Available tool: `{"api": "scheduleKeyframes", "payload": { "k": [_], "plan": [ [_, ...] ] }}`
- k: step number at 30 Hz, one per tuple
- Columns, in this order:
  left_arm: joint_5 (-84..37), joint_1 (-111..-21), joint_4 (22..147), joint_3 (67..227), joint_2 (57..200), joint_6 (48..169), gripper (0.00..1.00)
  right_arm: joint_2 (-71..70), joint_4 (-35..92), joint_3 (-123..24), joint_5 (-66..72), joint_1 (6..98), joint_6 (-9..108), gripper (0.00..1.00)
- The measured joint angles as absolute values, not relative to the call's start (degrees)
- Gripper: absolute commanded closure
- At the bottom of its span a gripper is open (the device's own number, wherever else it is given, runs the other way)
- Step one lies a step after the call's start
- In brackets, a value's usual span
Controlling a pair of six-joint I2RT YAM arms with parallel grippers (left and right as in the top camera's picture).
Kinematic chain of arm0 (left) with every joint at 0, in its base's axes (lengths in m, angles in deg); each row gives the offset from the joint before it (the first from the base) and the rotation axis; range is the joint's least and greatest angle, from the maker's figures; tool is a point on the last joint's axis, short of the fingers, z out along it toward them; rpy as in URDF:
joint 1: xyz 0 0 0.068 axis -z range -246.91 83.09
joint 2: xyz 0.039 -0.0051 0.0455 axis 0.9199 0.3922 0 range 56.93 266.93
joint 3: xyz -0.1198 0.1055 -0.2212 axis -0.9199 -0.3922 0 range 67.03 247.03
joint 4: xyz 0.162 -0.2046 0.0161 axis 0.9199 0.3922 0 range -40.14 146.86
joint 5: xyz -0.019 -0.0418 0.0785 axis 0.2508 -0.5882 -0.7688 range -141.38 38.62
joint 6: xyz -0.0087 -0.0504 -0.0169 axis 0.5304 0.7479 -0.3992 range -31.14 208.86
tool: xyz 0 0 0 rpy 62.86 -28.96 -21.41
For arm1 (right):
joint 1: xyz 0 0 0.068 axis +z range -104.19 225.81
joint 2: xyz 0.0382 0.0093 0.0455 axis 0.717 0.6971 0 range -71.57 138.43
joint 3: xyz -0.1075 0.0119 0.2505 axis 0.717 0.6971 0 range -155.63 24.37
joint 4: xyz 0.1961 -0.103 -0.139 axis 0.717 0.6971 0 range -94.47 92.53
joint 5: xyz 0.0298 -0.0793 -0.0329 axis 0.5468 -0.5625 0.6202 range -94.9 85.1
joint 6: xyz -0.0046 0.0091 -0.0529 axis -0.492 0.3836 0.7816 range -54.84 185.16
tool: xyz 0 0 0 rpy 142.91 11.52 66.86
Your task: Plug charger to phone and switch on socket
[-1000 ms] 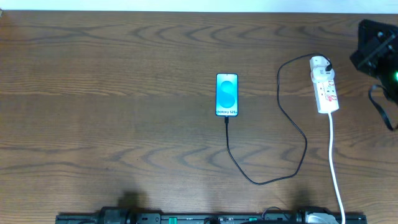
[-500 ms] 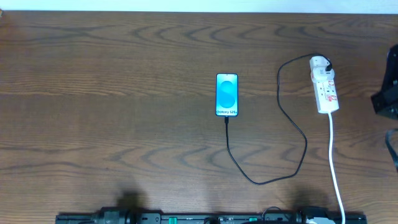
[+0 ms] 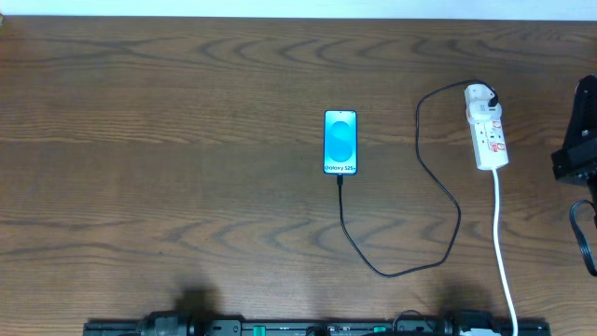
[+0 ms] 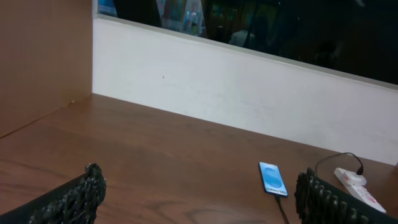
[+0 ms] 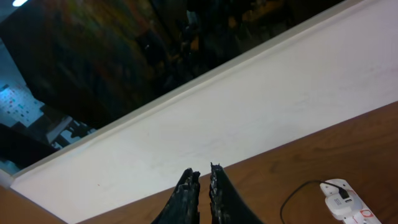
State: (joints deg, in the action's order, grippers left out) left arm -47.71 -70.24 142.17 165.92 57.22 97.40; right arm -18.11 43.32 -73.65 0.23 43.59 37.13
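While the phone (image 3: 340,142) lies face up mid-table with its screen lit blue, the charger (image 3: 438,187) runs from the phone's near short edge, loops toward the front of the table (image 3: 140,140), swings right and climbs back to the far end of the socket (image 3: 487,131). Cable end meets the phone edge; it looks seated, but it is too small to confirm. The other end sits in a plug at the rounded far end of the strip. Socket lies right of the phone, well apart from it and roughly parallel. Red marks show on its face; I cannot tell the switch position. White cord (image 3: 502,243) leaves the strip's near end and runs to the front edge.

Left gripper (image 4: 199,177): fingers (image 4: 78,196) spread wide, nothing between them, hanging above bare wood. Its camera sees the phone and strip farther off to the right, with the white wall (image 4: 217,81) behind.

Right gripper (image 5: 202,171): fingers (image 5: 185,196) pressed nearly together, only a thin slit between them, nothing gripped. It is up off the table and pointed at the wall, with the strip's plug end low right in its view. Overhead, the right arm (image 3: 578,149) sits at the right table edge, beside the socket but apart from it.
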Motion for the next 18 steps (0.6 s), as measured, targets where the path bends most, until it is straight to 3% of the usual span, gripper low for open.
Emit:
{"api": "scheduleKeyframes", "payload": {
  "k": [10,18],
  "plan": [
    [-48.4,-70.2,137.1,164.1,57.2,97.4,0.02,-18.2,43.1,-73.6,0.2,43.6,37.1,0.91],
    [-48.8,-70.2,123.5,147.3,57.2,97.4,0.02,-18.4,42.9,-73.6,0.2,43.6,37.1,0.9]
  ]
}}
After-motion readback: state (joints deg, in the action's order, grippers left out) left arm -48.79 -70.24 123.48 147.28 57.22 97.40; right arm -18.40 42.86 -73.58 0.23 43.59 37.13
